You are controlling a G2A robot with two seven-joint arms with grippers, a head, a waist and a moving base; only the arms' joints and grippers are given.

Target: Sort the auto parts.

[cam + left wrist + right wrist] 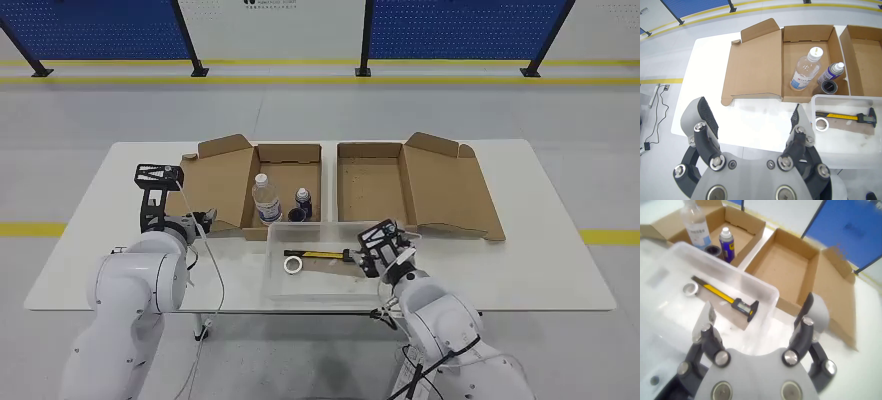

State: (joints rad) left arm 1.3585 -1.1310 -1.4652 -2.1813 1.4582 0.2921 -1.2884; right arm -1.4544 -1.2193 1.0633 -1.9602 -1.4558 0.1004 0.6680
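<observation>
Digital caliper (318, 255) and metal ring (292, 264) lying apart inside clear bin (272, 285) at tabletop (560, 270) front edge. Right hand (759, 304) released, fingers spread, poised over bin's right end near caliper head. Left hand (749, 109) released, over tabletop between bin and left edge. Behind bin, left carton (290, 150) holding bottle (804, 72), spray can (831, 73) and black cylinder (829, 87); right carton (370, 195) just beside it, flaps folded outward

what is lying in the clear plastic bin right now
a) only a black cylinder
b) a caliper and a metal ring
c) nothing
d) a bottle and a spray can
b: the yellow caliper and the metal ring lie in the clear bin, while the bottle and spray can stand in a cardboard box.
</observation>
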